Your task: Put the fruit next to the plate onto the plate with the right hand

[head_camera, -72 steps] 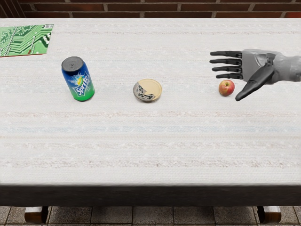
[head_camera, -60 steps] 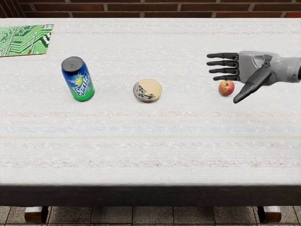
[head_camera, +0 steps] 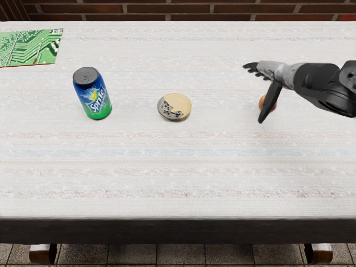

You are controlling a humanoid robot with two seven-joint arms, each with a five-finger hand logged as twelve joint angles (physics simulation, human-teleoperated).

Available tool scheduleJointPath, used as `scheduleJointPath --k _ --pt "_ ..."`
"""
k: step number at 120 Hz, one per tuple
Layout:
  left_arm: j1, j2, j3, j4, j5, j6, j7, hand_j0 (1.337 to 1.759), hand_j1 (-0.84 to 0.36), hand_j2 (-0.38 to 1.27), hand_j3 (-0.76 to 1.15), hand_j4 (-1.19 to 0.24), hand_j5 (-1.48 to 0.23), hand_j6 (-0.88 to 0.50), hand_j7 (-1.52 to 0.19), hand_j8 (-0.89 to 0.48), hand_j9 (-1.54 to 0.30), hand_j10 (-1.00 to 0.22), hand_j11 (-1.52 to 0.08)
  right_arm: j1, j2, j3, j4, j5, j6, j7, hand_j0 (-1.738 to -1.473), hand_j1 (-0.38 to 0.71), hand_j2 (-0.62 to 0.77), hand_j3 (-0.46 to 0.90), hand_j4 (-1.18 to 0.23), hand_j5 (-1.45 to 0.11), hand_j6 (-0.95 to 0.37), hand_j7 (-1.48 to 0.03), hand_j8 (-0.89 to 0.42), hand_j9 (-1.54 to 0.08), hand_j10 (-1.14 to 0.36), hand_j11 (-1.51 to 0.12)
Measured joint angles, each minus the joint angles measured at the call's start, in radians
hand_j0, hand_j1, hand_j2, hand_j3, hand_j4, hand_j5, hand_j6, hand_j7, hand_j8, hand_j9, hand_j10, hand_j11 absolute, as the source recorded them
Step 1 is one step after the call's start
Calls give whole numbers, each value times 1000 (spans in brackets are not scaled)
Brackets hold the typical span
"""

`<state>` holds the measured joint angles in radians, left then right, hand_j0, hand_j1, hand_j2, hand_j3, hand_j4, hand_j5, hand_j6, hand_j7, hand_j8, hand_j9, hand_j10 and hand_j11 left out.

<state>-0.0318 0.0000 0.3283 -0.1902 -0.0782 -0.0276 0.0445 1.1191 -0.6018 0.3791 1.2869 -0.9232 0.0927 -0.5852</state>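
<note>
My right hand (head_camera: 273, 75) is hovering over the apple (head_camera: 261, 101), fingers stretched out and gripping nothing, thumb hanging down across the fruit. The apple is sitting on the table (head_camera: 178, 178), right of the plate (head_camera: 174, 106).

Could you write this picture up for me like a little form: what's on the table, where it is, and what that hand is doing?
surface: white table, brick wall behind
fruit: apple, on the table to the right of the plate, mostly hidden by the thumb
plate: small plate, mid-table, no fruit on it
drink: Sprite can, standing left of the plate
far left corner: green circuit board
right hand: right hand over the apple, fingers spread, thumb pointing down in front of it, no grip yet
left hand: not in view
</note>
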Motion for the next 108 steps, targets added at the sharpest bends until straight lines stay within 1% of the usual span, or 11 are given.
scheduleJointPath --k 11,23,34,53,64,78,108 --pt "1 0 0 0 0 0 0 1658 71 46 0 -232 -301 -232 -301 -232 -301 -232 -301 -4 47 -57 -66 -79 -113 -15 -1658 -302 -7 0 -43 -53 -44 -52 -43 -52 -42 -52" --pt "0 0 0 0 0 0 0 1658 71 46 0 -232 -301 -232 -301 -232 -301 -232 -301 -2 100 -90 -179 -113 -159 -22 -1658 -250 -15 0 -87 -109 -88 -109 -87 -109 -86 -109" --pt "0 0 0 0 0 0 0 1658 71 46 0 -232 -301 -232 -301 -232 -301 -232 -301 1 137 -110 -269 -116 -158 -24 -1658 -196 -24 0 -132 -168 -134 -168 -133 -168 -132 -168" --pt "1 0 0 0 0 0 0 1658 71 46 0 -232 -301 -232 -301 -232 -301 -232 -301 5 181 -118 -360 -98 -110 -25 -1658 -91 -41 0 -220 -282 -222 -282 -221 -282 -219 -282" --pt "0 0 0 0 0 0 0 1658 71 46 0 -232 -301 -232 -301 -232 -301 -232 -301 14 206 -121 -393 -89 -83 -25 -1658 -37 -50 0 -264 -340 -266 -339 -265 -340 -264 -340" --pt "0 0 0 0 0 0 0 1658 71 46 0 -232 -301 -232 -301 -232 -301 -232 -301 21 220 -120 -410 -81 -62 -26 -1658 11 -58 0 -305 -393 -306 -392 -305 -392 -304 -392" --pt "1 0 0 0 0 0 0 1658 71 46 0 -232 -301 -232 -301 -232 -301 -232 -301 26 257 -116 -462 -74 -52 -26 -1658 50 -65 0 -336 -435 -338 -434 -337 -435 -336 -434"
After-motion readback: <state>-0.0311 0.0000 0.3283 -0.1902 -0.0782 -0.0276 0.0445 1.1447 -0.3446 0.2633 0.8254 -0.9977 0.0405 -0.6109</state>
